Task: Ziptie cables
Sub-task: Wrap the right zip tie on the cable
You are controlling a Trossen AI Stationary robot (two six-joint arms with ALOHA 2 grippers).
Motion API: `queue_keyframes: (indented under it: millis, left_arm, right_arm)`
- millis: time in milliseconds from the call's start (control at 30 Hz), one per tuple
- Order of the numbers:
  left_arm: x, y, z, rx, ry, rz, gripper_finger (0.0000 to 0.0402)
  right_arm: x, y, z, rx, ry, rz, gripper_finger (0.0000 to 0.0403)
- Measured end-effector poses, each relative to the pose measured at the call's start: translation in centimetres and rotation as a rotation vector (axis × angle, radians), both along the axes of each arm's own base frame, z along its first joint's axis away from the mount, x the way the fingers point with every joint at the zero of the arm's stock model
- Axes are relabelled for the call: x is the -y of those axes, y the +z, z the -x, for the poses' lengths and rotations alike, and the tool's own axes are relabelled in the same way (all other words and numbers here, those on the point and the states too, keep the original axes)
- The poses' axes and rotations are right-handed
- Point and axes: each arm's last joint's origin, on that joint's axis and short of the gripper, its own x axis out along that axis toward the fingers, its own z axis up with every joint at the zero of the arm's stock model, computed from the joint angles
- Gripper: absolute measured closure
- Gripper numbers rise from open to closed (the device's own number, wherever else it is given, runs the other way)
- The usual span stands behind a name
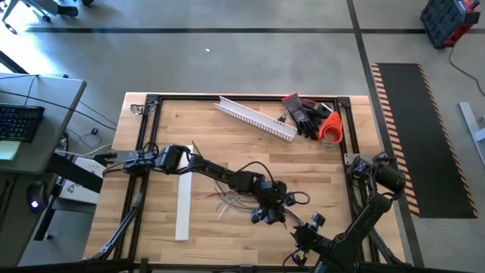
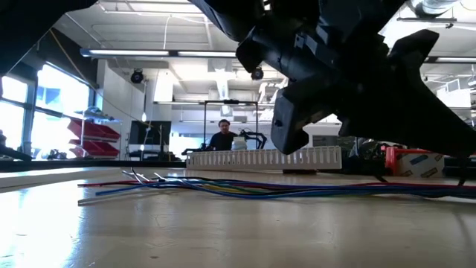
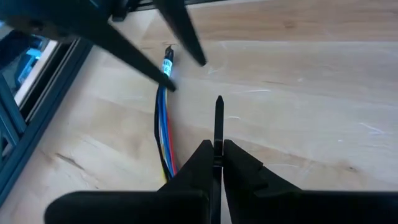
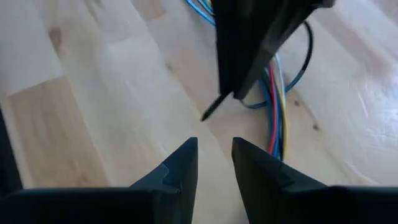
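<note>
Cables (image 1: 242, 201) lying loose on the desk (image 1: 227, 144), left gripper (image 3: 217, 146) clamped on a black zip tie (image 3: 219, 121), which we see from both wrists, right gripper (image 4: 214, 158) slightly apart beside them

Open workshop lab, red parts bins (image 2: 93, 138), exposed ceiling ducts (image 2: 223, 78)

Dark jointed arms; tool (image 3: 217, 163) fingers black, wedge-shaped.

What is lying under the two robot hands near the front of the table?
Under the left hand, shut on a thin black zip tie, and the right hand, the cables lie on the bare wooden table. The arms cover part of the bundle from above.
</note>
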Motion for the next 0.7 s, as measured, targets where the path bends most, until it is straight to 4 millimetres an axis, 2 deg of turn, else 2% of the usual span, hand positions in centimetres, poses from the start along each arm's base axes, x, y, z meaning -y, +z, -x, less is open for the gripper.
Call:
queue_keyframes:
  millis: [167, 300, 433, 700]
  left_arm:
    - [0.0, 0.1, 0.0, -0.005, 0.011, 0.009, 0.0401]
    - [0.0, 0.1, -0.1, -0.005, 0.018, 0.016, 0.0401]
    - [0.0, 0.1, 0.0, -0.013, 0.024, 0.018, 0.0401]
    - [0.0, 0.1, -0.1, -0.013, 0.045, 0.019, 0.0401]
  right_arm:
    - [0.1, -0.1, -1.6, -0.045, 0.077, -0.039, 0.0291]
    - [1.3, -0.2, -2.9, -0.109, 0.046, -0.058, 0.0269]
    - [2.5, -0.4, -3.2, -0.168, -0.047, -0.058, 0.0266]
    - [2.7, -0.4, -3.5, -0.152, -0.034, -0.033, 0.0266]
